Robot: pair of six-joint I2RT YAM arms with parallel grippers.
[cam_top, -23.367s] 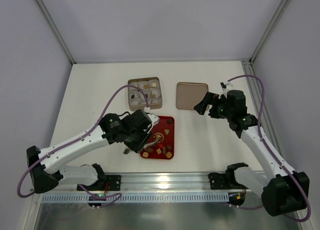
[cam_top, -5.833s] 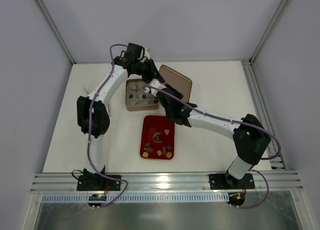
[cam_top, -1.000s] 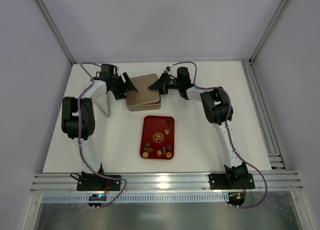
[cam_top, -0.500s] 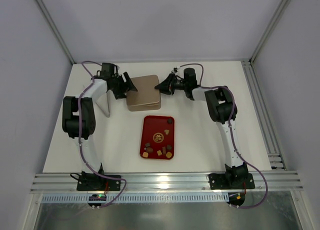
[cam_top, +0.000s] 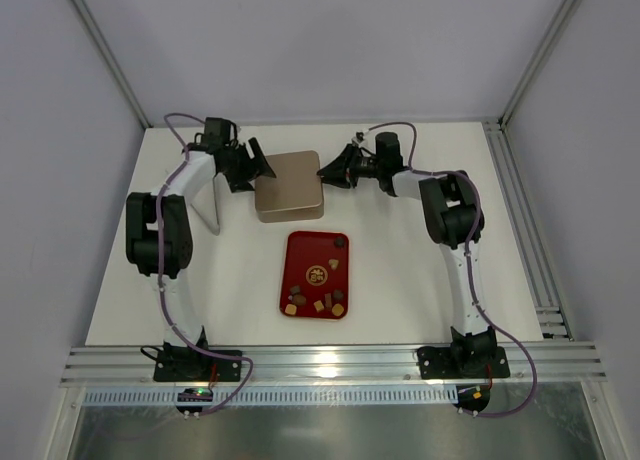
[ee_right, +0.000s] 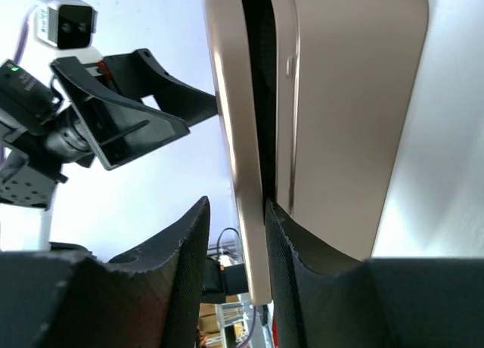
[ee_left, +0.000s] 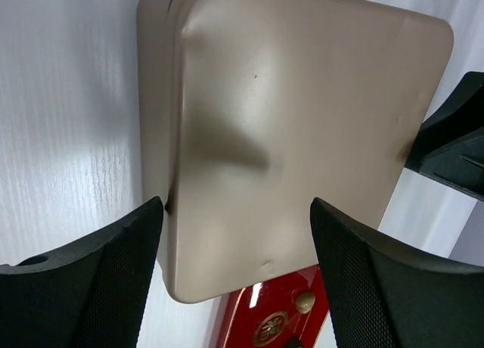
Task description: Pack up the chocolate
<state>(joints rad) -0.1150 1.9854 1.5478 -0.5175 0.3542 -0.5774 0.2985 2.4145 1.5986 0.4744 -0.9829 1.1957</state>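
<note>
lid (cam_top: 288,180): gold, lying on top of the square tin (ee_right: 355,98), out toward 12 o'clock on the tabletop (cam_top: 420,280). In the right wrist view there's a dark gap between the lid's edge and the tin wall on the 3 o'clock side.
left gripper (ee_left: 236,208): at the tin's 9 o'clock side with its fingers spread wide apart. It isn't holding anything, and one fingertip is right up against the tin's edge.
right gripper (ee_right: 236,204): at the tin's 3 o'clock side. Its fingers are close together, one on either side of the lid's edge. Honestly can't tell if it's actually pinching the lid or just sitting around it.
chocolate (cam_top: 318,305): small dark and tan pieces loose on the red tray (cam_top: 305,250). Most are bunched at the tray's 6 o'clock end, and one dark round one is up in its 1 o'clock corner.
red tray: just beside the tin at the tin's 6 o'clock, not touching it. Neither gripper is near it.
</note>
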